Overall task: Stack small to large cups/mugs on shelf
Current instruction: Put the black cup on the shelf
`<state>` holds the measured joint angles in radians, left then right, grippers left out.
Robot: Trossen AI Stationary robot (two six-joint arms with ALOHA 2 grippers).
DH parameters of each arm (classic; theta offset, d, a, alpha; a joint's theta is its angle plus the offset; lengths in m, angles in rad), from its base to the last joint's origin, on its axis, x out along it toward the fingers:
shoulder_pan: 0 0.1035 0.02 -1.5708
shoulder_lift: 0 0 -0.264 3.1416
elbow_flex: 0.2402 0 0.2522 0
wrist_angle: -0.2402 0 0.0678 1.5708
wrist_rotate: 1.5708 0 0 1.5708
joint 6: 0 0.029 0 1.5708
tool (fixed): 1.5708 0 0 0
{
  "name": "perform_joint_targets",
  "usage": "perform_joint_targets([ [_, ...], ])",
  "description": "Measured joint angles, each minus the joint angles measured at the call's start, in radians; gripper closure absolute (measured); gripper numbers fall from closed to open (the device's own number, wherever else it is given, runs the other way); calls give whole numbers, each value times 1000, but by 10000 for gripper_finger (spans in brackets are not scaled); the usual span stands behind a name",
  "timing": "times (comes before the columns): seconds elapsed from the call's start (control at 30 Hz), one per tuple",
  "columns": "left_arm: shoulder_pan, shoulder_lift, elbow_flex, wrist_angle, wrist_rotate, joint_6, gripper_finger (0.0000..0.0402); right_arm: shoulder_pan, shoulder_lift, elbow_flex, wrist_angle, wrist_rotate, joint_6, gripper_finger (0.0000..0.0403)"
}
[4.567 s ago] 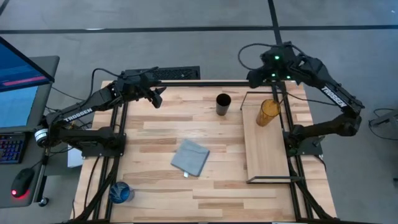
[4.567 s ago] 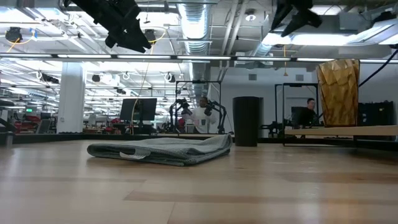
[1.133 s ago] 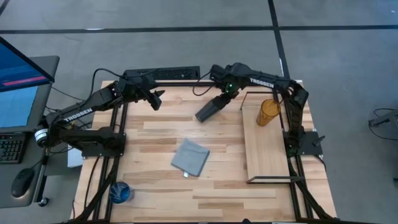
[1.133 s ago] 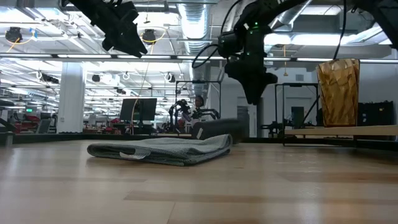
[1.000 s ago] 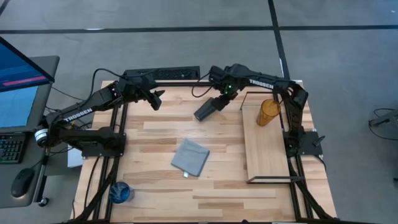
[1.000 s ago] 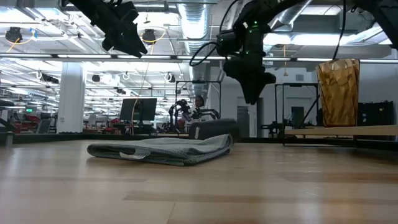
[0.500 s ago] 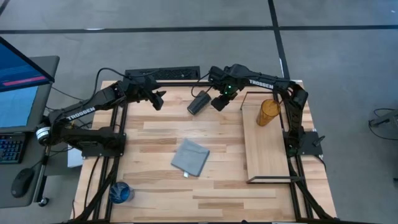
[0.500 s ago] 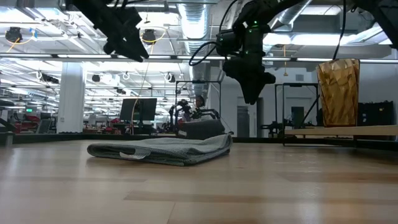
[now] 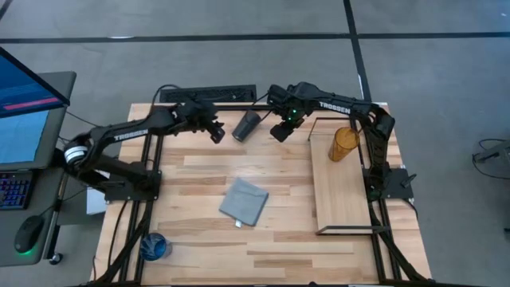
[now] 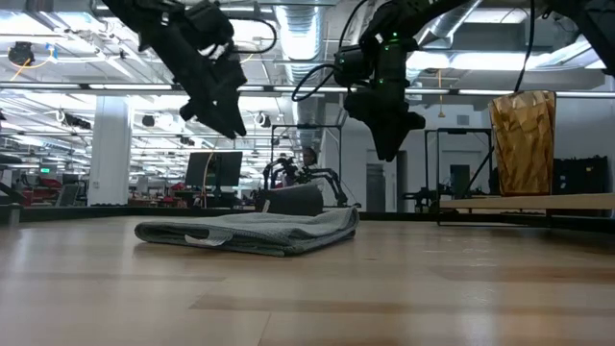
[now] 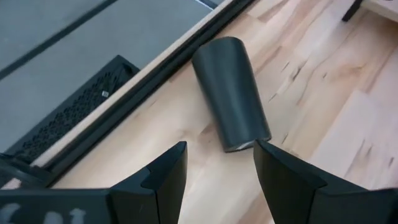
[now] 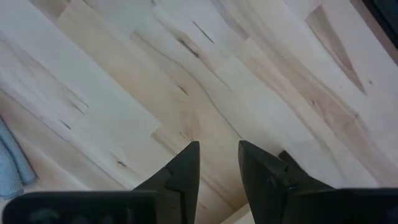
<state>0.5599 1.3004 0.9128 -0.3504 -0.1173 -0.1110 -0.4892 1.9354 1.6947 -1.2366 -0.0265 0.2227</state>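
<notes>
1. Now we judge the mid-height black cup [image 9: 246, 126], lying on its side just ahead of our left gripper [image 9: 215, 131], could roll off the table's far edge if nudged.
2. Our left gripper hangs open above it; our right gripper [image 9: 279, 130], slightly parted and empty, hovers beside.

Mid-height black cup [image 9: 246, 126] lies on its side at the table's [image 9: 199, 179] back edge, between left gripper [image 9: 216, 133] & right gripper [image 9: 279, 131]. Tall amber translucent tumbler [image 9: 345, 143] stands upright on the long light wood shelf w/ black wire frame [image 9: 341, 195], at table's right. Grey-blue folded cloth [image 9: 244, 201] lies mid-table. Short blue translucent cup [image 9: 154, 246] sits at front-left corner.
</notes>
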Motion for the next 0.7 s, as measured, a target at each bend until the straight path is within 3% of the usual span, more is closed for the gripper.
perform_joint_targets([
  [0.27,3,5,-1,62,-12,-30,223,0,0,0,2,0,-22,270],
  [0.57,4,4,0,59,-156,-108,223,-3,0,0,20,0,-24,270],
  [0.7,4,4,0,10,-104,-123,223,-3,0,0,26,0,-39,270],
])
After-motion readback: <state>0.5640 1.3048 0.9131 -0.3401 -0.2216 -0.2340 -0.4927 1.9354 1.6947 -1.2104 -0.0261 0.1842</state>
